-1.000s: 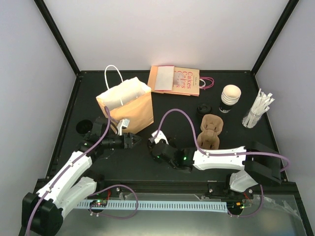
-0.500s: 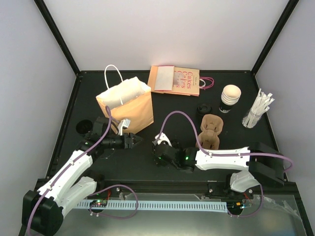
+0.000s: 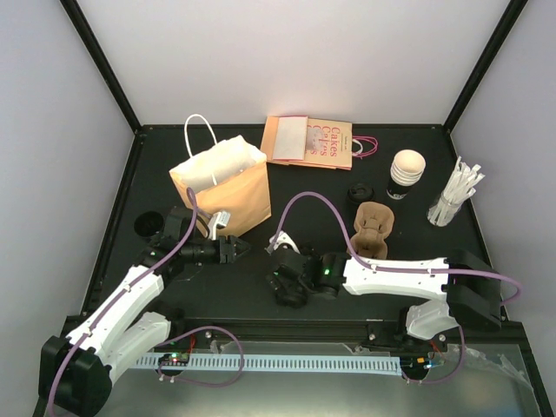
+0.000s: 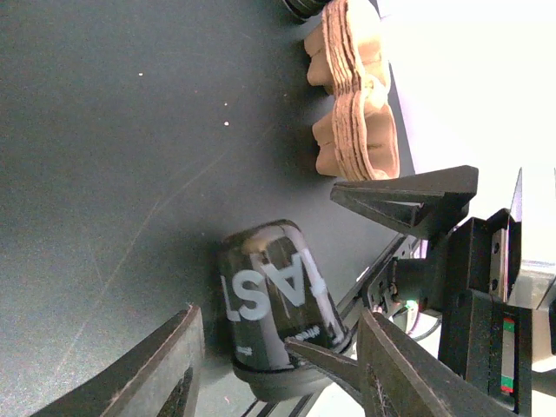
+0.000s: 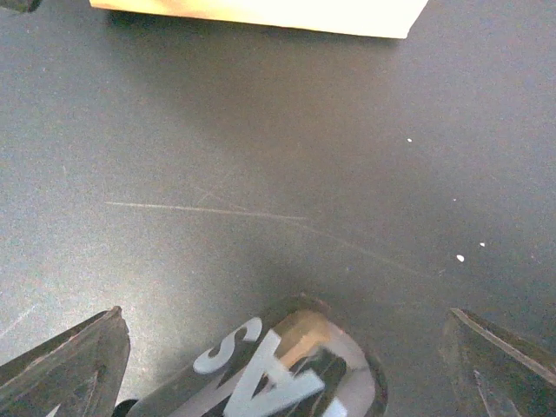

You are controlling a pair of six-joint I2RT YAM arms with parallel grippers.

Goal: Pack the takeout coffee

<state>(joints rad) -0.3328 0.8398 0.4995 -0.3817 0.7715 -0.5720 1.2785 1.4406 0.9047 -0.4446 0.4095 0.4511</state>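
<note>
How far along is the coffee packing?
Done: nothing packed yet; the brown bag stands open. In hand: the lidded black cup lies on the table inside the open right end effector; the left end effector points at it. Left: grip it and set it in the bag.

Inside the right pincer (image 5: 282, 317) the cup (image 5: 278, 373) is glossy black; the surface (image 5: 261, 130) beneath is matt and scratched; the carrier (image 4: 356, 113) is rough brown pulp.

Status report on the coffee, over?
Right gripper open astride the black paper takeout cup, lying sideways. Left gripper open, empty. Brown paper bag upright, mouth open.
</note>
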